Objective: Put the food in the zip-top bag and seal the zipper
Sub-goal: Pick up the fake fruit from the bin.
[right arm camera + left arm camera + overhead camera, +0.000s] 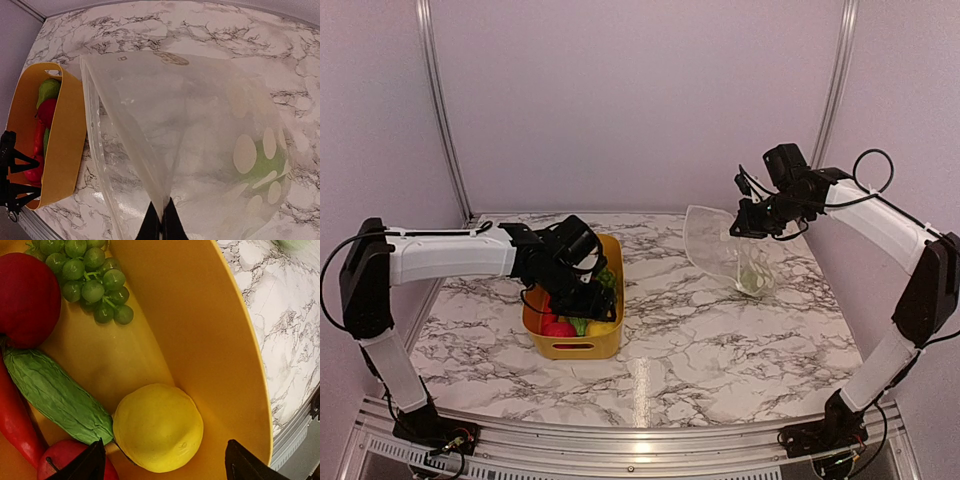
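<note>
While our right tool clamps the edge of the zip-top bag, a green fruit inside it, our left tool hangs released over the lemon in the yellow bin.

A robotics lab cell: pale panels and aluminium posts stand behind the marble-patterned table, with the left arm and right arm bolted to a metal rail at its near edge.
</note>
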Robot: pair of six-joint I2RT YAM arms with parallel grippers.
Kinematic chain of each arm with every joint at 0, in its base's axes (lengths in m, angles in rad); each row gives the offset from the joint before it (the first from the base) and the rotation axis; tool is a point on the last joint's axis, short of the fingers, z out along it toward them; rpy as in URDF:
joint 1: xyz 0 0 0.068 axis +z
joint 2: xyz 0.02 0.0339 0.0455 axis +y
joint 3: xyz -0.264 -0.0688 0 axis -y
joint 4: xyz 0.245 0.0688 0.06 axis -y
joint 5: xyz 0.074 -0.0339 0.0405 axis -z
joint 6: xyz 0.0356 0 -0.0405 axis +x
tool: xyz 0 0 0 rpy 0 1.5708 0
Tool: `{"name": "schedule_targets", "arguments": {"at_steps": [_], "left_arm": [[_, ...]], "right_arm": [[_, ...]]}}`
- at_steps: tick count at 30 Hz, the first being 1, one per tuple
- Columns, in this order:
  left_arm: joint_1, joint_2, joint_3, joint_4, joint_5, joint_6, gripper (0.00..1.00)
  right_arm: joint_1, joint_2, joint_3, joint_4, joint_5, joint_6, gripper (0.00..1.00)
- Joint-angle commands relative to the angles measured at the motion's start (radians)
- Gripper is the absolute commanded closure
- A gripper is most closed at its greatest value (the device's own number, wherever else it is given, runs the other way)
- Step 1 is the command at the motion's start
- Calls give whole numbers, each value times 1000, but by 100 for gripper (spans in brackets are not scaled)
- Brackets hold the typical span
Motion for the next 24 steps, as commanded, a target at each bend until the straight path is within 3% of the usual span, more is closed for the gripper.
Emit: {"name": "schedule_targets", "arguments": {"at_steps": [1,24], "left_arm": [[-3,38,38,-52,27,9,16],[-4,123,40,-47,33,12,24]], "right_arm": [[11,-20,29,20,-3,-9,100],[11,-33,9,30,-2,4,100]]}}
